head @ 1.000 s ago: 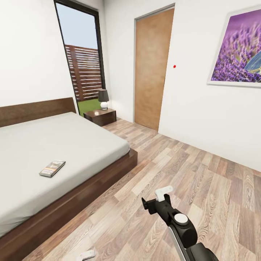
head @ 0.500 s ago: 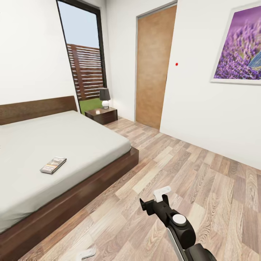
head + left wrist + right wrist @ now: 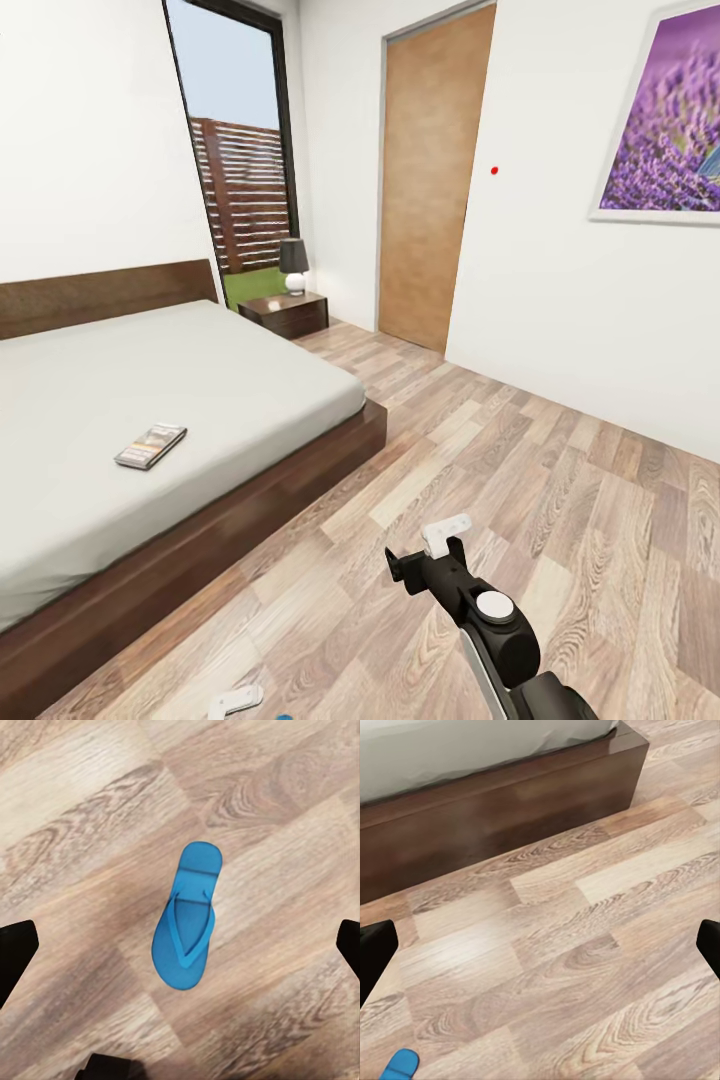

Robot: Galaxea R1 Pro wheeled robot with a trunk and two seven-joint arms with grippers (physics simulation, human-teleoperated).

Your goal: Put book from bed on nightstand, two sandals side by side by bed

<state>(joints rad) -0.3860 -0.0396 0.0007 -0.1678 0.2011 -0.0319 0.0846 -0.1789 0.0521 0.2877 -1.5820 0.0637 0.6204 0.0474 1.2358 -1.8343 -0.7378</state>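
The book (image 3: 150,446) lies flat on the pale mattress of the bed (image 3: 250,480), well in from the near edge, with the nightstand (image 3: 285,313) far off beside the headboard, a small lamp (image 3: 293,266) on its top. It looks a thin paperback: light, a bit floppy, lying flush on soft bedding, so I'd judge a pinch across one long edge, pressing slightly into the mattress, the likeliest way to get under it. Directly below the left end effector (image 3: 180,945), whose dark fingers (image 3: 15,952) stand wide apart at either side of the wrist view, one blue sandal (image 3: 186,921) lies sole-down on the wood floor (image 3: 520,470), straps up. It seems a light, flexible flat thing with a smooth sole; taking it across the narrow waist, or by the strap, should hold better than by toe or heel. A sliver of blue sandal (image 3: 399,1066) also shows at the floor in the right wrist view; I cannot tell whether it is the other one. The right end effector (image 3: 432,556) hangs over bare planks near the bed's corner, spread open, holding nothing.
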